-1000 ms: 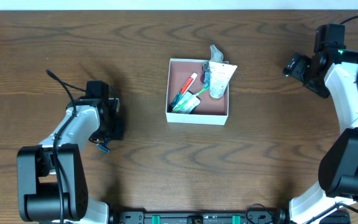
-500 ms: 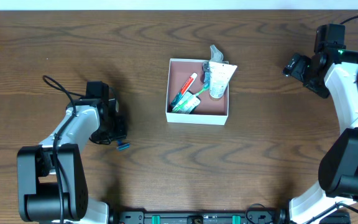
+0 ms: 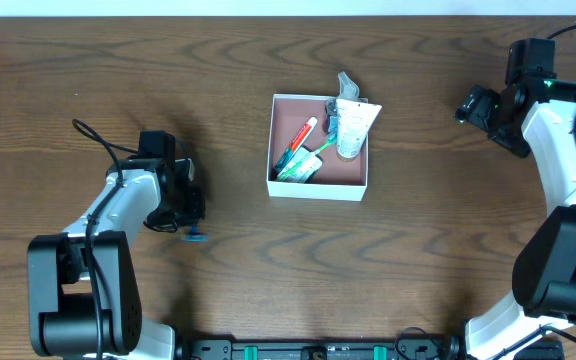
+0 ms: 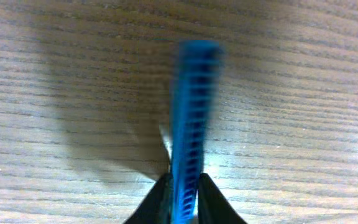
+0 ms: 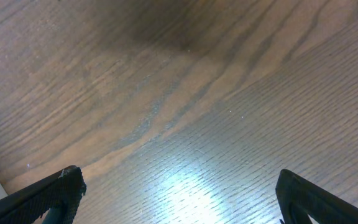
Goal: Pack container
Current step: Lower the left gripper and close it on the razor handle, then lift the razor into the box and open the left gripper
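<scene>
While your left tool (image 4: 184, 194) pinched the blue ribbed piece (image 4: 194, 112) at its end, it looked light, stiff, slippery; your right tool (image 5: 179, 194) gaped empty.

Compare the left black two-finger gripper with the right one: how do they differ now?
Left gripper is shut on a blue ridged plastic strip; right gripper is wide open, empty. Left's jaws nearly meet; right's sit at the frame edges. Both over bare wooden table, outside the white-walled container.
</scene>
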Robot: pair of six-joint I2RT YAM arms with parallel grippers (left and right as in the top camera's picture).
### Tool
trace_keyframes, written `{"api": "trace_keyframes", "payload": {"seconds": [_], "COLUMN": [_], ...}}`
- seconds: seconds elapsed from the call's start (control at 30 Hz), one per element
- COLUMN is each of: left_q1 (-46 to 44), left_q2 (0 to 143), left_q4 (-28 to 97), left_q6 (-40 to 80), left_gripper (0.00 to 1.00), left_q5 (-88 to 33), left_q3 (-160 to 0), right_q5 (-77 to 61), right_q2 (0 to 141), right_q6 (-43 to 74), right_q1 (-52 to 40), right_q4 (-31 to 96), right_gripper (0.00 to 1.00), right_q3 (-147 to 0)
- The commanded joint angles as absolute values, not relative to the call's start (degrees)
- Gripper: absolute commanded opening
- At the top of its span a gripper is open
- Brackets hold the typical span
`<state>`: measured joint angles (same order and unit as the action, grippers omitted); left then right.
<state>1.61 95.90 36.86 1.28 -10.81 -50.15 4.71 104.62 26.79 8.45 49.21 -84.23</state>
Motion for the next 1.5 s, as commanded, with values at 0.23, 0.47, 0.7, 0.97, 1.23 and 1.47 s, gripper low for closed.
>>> {"api": "trace_keyframes", "payload": {"seconds": [0.23,0.47,0.7,0.97,1.23,1.47], "left_q1": [1.7,1.7,1.5,-2.4,-14.5,-19.7], "left_q2": [96.2,95.3,94.8,94.8,95.1,95.8], "left_q4": [33.7,33.9,33.2,18.7,12.9,15.2], "left_q6": [3.1,4.2,4.2,13.3,15.1,15.2], "left_gripper": [0.08,0.06,0.06,0.06,0.06,0.11], "left_q5": [-11.4,-21.8,-43.4,-55.9,-40.7,-30.1], "left_q3": [-49.9,-56.0,-65.9,-70.3,-70.3,-70.3], "right_q5": [5.1,5.1,5.1,5.1,5.1,5.1], "right_q2": [104.7,104.7,104.7,104.7,104.7,104.7], "right_q6": [27.6,27.6,27.6,27.6,27.6,27.6], "right_q1": [8.6,8.6,8.6,8.6,8.6,8.6], "right_q4": [49.2,49.2,49.2,49.2,49.2,49.2], "right_gripper": [0.99,0.99,0.99,0.99,0.99,0.99], "right_q3": [-84.7,-84.7,-84.7,-84.7,-84.7,-84.7]}}
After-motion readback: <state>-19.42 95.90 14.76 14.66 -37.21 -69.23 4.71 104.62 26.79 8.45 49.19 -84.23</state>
